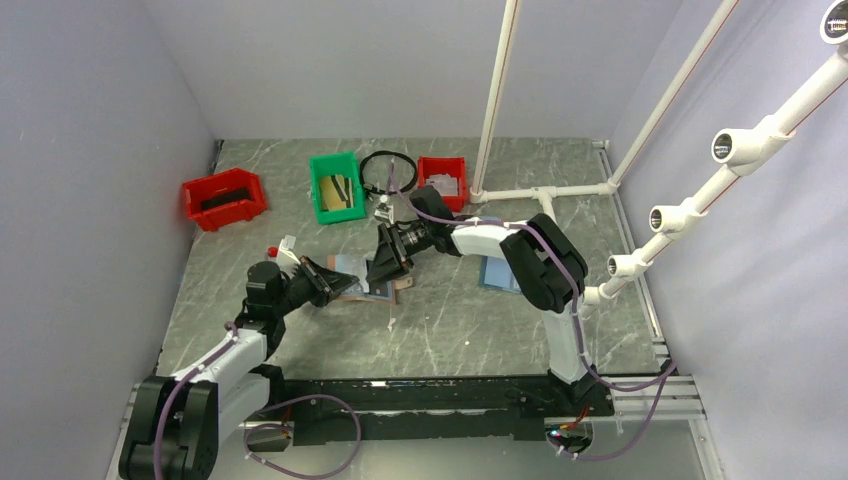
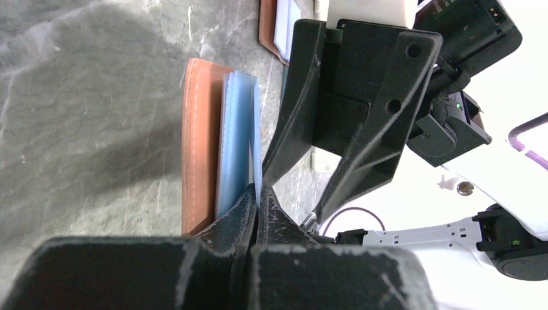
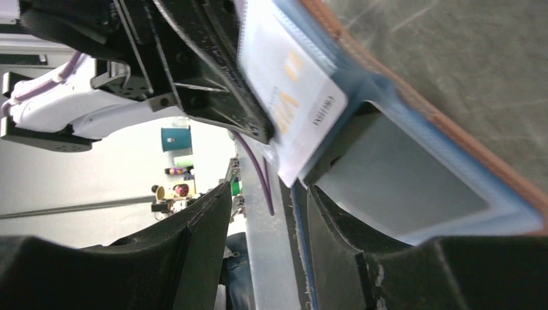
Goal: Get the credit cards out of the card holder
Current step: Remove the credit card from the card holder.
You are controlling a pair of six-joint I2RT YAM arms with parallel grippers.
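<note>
The card holder [image 1: 362,283] lies open mid-table, with a reddish-brown cover [image 2: 197,142] and pale blue pocket pages [image 2: 236,135]. My left gripper [image 1: 335,283] is shut on the edge of one blue page [image 2: 258,194] and holds it up. My right gripper [image 1: 387,268] is open, and its fingers straddle the page edge [image 3: 268,200]. A pale credit card [image 3: 291,97] with yellow marks sticks partway out of a pocket, its corner between my right fingers. A grey card [image 3: 400,181] sits in the pocket beside it.
A second flat blue holder [image 1: 497,272] lies right of the arms. At the back stand a red bin [image 1: 224,197], a green bin [image 1: 337,186], a small red bin [image 1: 442,180] and a black cable ring [image 1: 388,172]. White pipe framework [image 1: 545,190] rises at the back right.
</note>
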